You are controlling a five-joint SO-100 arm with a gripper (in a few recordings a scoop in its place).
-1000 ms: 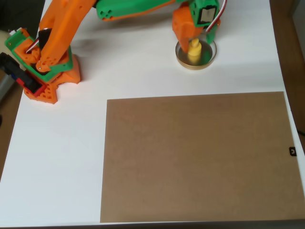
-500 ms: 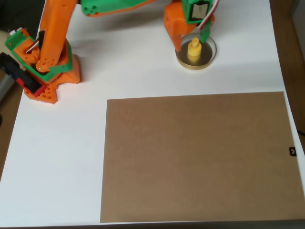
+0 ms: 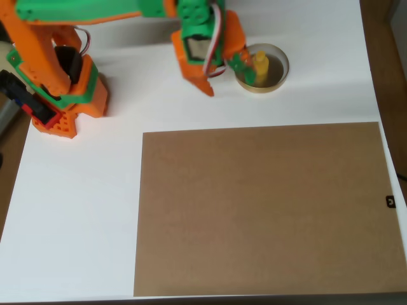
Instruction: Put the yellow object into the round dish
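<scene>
Yellow object stands inside round dish, tool open alongside.

We see a hobby or lab bench: a white counter, a brown board, a printed orange-green arm.

bright, even light; soft shadows; slightly blurry.

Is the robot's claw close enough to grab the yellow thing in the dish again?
Probably yes. The gripper sits just left of the round dish in the overhead view, jaws open, and the yellow object stands upright inside with nothing covering it. One raised fingertip is already over the dish, past the rim.
</scene>
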